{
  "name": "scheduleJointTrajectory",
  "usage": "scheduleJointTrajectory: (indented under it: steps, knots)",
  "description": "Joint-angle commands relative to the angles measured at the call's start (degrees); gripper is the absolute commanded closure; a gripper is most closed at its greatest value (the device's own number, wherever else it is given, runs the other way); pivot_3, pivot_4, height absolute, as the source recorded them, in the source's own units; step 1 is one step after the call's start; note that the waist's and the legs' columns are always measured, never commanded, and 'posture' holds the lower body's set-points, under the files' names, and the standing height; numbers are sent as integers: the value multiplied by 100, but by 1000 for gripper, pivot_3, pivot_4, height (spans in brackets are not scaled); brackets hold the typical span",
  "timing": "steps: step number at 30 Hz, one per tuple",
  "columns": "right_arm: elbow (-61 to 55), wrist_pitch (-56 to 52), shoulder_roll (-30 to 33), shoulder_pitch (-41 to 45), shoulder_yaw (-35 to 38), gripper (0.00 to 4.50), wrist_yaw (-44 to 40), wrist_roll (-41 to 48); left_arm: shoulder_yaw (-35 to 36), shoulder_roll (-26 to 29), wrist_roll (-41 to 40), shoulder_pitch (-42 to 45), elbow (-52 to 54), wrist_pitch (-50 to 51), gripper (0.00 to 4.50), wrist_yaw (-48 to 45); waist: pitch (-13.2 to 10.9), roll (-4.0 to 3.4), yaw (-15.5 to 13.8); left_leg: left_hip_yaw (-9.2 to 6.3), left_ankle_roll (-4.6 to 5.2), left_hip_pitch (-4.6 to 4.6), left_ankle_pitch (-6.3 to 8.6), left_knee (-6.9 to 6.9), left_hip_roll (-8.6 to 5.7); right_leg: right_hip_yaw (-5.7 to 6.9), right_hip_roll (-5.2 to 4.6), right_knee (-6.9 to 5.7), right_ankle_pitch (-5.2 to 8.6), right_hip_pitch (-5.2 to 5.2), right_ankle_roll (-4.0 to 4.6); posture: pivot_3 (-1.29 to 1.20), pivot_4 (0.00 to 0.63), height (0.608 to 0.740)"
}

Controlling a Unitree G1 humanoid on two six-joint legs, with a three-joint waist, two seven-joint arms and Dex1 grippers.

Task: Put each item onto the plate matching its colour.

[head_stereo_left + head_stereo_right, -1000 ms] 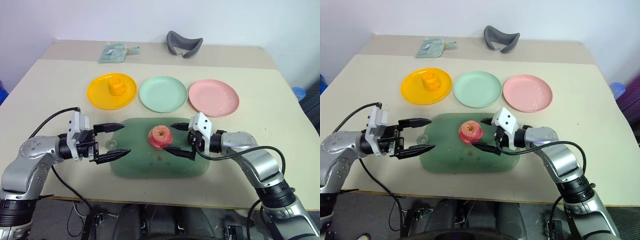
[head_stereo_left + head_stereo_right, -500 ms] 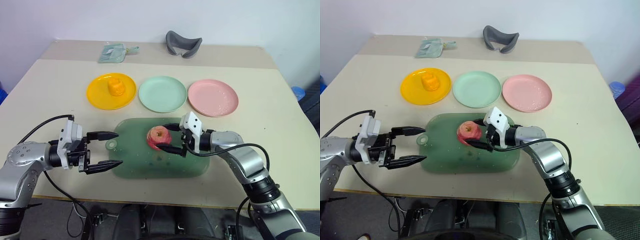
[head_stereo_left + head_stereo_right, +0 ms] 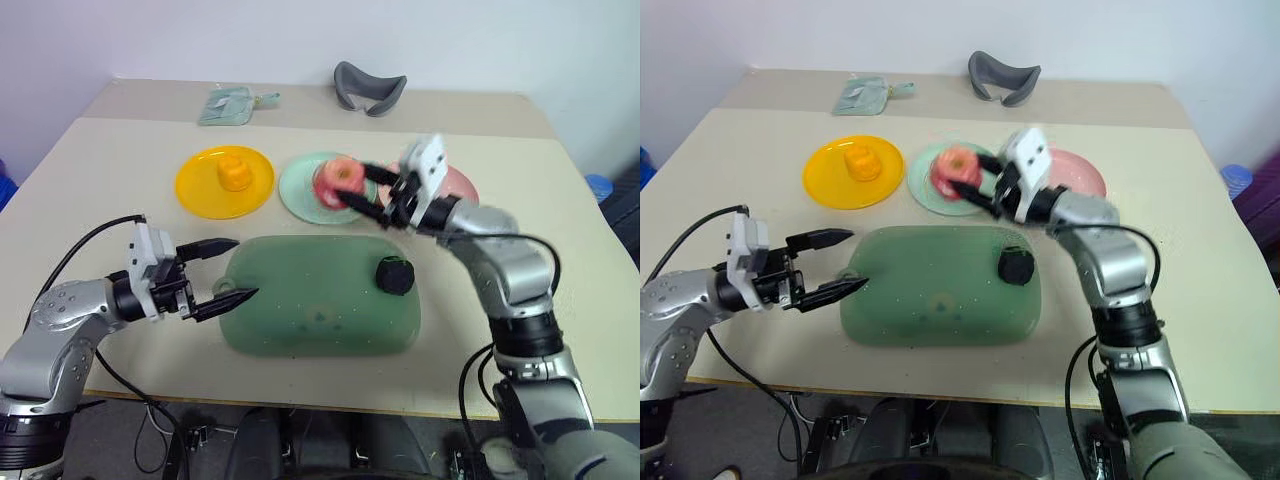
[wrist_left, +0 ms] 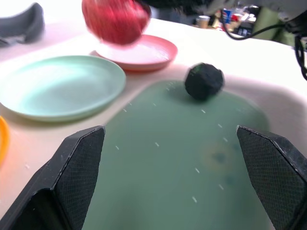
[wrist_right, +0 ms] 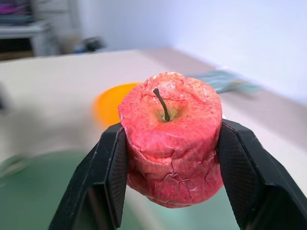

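Note:
My right gripper (image 3: 352, 187) is shut on the pink-red apple (image 5: 171, 136) and holds it in the air above the mint green plate (image 3: 305, 193). The pink plate (image 3: 461, 182) lies just behind my right wrist, partly hidden by it. The orange-yellow lump (image 3: 233, 171) sits on the orange-yellow plate (image 3: 200, 190). A dark bumpy ball (image 3: 394, 275) rests on the right part of the large dark-green tray (image 3: 300, 310). At the tray's left edge my left gripper (image 3: 232, 270) stands open with nothing between its fingers.
A grey curved cushion (image 3: 368, 87) and a pale green packet (image 3: 230, 103) lie at the table's far edge. Bare table runs to the left of the yellow plate and to the right of the tray.
My right gripper closed on the apple, lifted it off the tray and carried it back over the green plate. The dark ball now shows on the tray. My left gripper stayed by the tray's left edge.

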State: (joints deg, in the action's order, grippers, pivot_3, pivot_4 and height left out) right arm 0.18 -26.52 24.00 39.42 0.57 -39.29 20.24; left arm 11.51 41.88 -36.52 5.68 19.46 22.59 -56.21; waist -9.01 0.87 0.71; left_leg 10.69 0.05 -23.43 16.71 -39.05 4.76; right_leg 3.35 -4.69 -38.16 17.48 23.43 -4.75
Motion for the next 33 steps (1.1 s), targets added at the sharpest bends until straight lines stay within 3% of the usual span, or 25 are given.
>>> scheduleJointTrajectory:
  steps: [1,7,14,18,19,24,28,33]
  knots:
    - [1109,515,277,402,323,2197,121,-310,-171,-220,-28,500,275,458,0,721,0,0,-5,0,0,0,0,0,-1,0,0,0,0,-1,0,0,150,740]
    - [3685,1799,427,1107,304,2197,597,-1049,-371,-770,-90,1355,240,1098,0,1634,-2,-3,55,6,0,0,-1,3,-1,-3,2,0,0,2,-1,0,150,740]
    - [5286,2633,307,1507,299,2197,632,-1324,-499,-806,-1,1410,327,1184,0,1662,-8,-14,179,9,-3,1,-3,8,1,-7,4,0,0,5,-2,0,150,740]
    - [5614,2897,331,1571,353,497,650,-1365,-537,-782,-57,1368,353,1168,0,1569,-8,-14,176,9,-3,2,-3,6,2,-7,4,-1,0,4,-2,0,150,740]
    - [5563,3061,370,1546,368,26,768,-1409,-536,-780,-104,1346,367,1191,0,1535,-9,-15,172,9,-3,2,-3,6,2,-6,4,-1,0,3,-2,0,150,740]
    - [4364,2833,742,1041,589,26,562,-1171,-538,-672,-250,1161,444,1209,0,1179,-12,-20,151,7,-3,1,-3,6,2,-7,1,-1,0,4,-3,0,150,740]
    - [2548,1975,1027,103,753,26,88,-705,-577,-535,-233,1069,416,1158,0,934,-12,-20,122,3,-3,1,-2,6,2,-8,0,1,0,2,-3,0,150,740]
    - [-145,636,1300,-2058,954,26,-716,470,-695,-357,59,784,66,143,0,-164,-9,-24,32,3,-4,5,-2,12,2,-8,4,5,0,0,-2,0,150,740]
